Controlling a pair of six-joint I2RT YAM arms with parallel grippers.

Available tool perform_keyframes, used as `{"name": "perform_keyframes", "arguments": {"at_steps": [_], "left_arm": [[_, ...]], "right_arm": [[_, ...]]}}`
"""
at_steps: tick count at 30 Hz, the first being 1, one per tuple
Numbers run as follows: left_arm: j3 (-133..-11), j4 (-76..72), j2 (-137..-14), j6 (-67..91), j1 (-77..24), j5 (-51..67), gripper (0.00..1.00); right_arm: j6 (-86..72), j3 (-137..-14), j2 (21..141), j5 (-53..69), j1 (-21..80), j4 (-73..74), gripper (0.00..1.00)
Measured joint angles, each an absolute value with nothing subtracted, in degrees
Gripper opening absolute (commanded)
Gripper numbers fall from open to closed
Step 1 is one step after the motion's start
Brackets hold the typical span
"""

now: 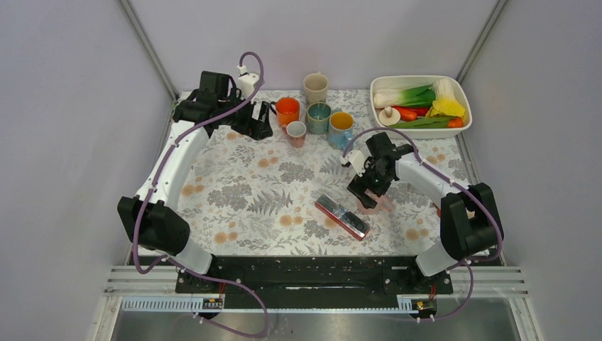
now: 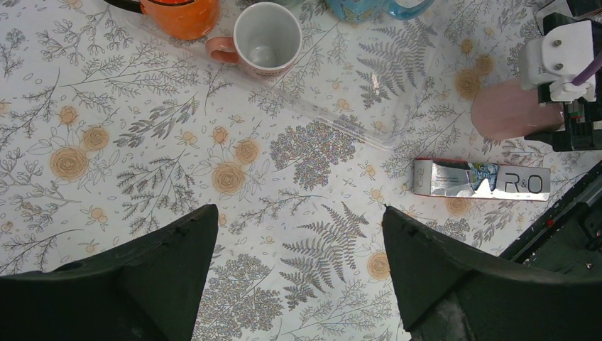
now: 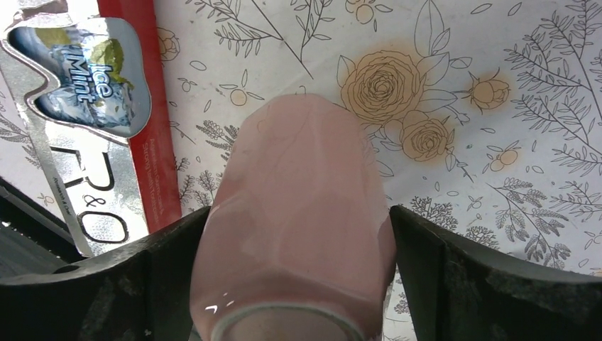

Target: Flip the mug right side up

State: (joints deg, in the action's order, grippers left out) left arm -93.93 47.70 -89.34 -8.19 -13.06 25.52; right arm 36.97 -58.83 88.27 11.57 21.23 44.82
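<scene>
1. Grey walls [image 1: 71, 106] enclose a floral-clothed worktop [image 1: 241, 199].
2. A white tub [image 1: 415, 78] in the far right corner holds vegetables [image 1: 422, 106].
3. Five cups [image 1: 318, 114] stand upright along the far edge. The smallest cup [image 2: 264, 39] is empty.
4. The left gripper [image 2: 298, 213] hangs wide apart near the far left corner, gripping nothing.
5. The pink mug [image 3: 298, 177], right of centre, is between the open right gripper [image 3: 299, 220] fingers.
6. A red box [image 1: 343, 217] lies toward the near edge.

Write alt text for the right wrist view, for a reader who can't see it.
The right gripper has a pink mug between its two open dark fingers, filling the frame. Left of it lies a red-and-silver Ice Mint box on a floral tablecloth.
</scene>
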Motion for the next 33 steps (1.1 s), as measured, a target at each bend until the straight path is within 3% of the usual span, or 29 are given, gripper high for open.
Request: {"name": "perform_keyframes", "arguments": {"at_steps": [3, 6, 12, 14, 26, 33], "left_arm": [[-93.9, 47.7, -89.3, -8.2, -13.1, 25.5, 0.89], [-93.9, 47.7, -89.3, -8.2, -13.1, 25.5, 0.89], [-93.9, 47.7, -89.3, -8.2, -13.1, 25.5, 0.88], [-93.9, 47.7, -89.3, -8.2, -13.1, 25.5, 0.88], [-93.9, 47.7, -89.3, -7.8, -13.4, 27.5, 0.86], [-91.2, 44.4, -89.3, -4.0, -15.4, 35.6, 0.88]], "right_arm": [[36.7, -58.8, 89.2, 11.4, 21.3, 44.4, 0.93], [36.6, -58.8, 89.7, 11.4, 21.4, 44.4, 0.59], [36.4, -58.8, 89.6, 11.1, 21.4, 43.7, 0.21], [36.4, -58.8, 89.5, 11.3, 21.4, 43.8, 0.00], [35.8, -61.8, 83.7, 13.2, 21.4, 46.9, 0.00], [33.0, -62.2, 76.8, 14.6, 21.4, 45.5, 0.00]]}}
